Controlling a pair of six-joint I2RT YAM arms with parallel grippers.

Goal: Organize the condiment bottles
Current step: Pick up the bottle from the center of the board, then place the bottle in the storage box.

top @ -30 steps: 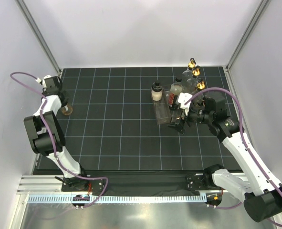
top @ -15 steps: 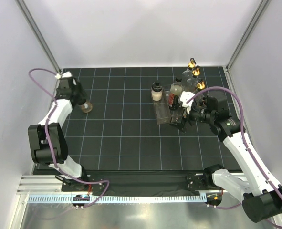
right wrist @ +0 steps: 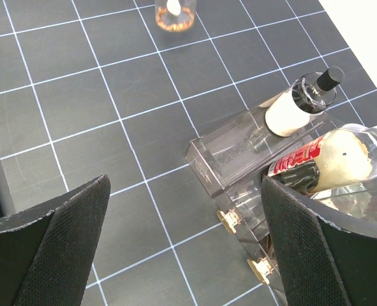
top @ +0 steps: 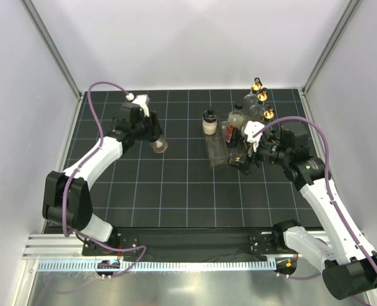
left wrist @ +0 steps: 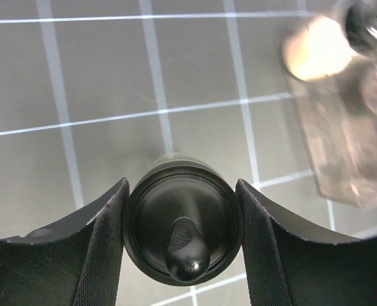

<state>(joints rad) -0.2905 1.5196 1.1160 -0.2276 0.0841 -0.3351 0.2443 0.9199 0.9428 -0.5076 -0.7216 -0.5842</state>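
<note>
Top external view: a black mat (top: 175,185) ruled with a pale grid covers the table, closed in by plain white walls (top: 188,44) and metal corner posts (top: 51,48). The left gripper (top: 156,139) reaches over the mat's left-centre and pinches a small black-capped bottle (top: 159,147), well apart from the clear rack (top: 219,150) on the right. A cream-filled bottle (top: 208,122) stands at the rack's far end, and tall bottles (top: 262,97) with gold tops cluster behind it. The right gripper (top: 243,164) sits just beside the rack's near right side, its state hard to read from here. Left wrist view: only here does the grip show, with the two fingers (left wrist: 105,255) pressed against opposite sides of the bottle's round black cap. Its body is hidden beneath the cap, so whether it touches the mat cannot be told. The rack is a blur at the upper right. Right wrist view: the black pads (right wrist: 54,255) stand spread wide with mat and a corner of the clear rack between them. A red-labelled bottle (right wrist: 328,159) shows through the rack's walls, cut off at the frame edge. The small bottle's amber base is visible at the top, its upper part cropped.
</note>
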